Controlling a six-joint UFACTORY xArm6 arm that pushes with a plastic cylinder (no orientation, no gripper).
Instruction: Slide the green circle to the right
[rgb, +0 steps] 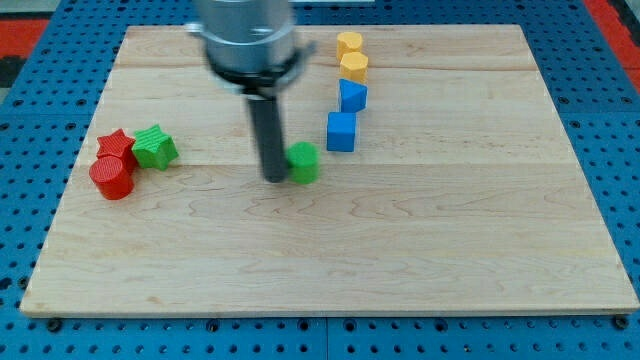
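The green circle (304, 162) is a small green cylinder near the middle of the wooden board (330, 260). My tip (274, 178) is the lower end of the dark rod, which comes down from the grey arm body at the view's top. The tip stands right at the green circle's left side, touching or nearly touching it.
A blue cube (342, 131) lies just up and right of the green circle, with a blue block (352, 96) and two yellow blocks (353, 67) (349, 44) in a column above it. At the view's left sit a green star (154, 147), a red star (115, 144) and a red cylinder (112, 178).
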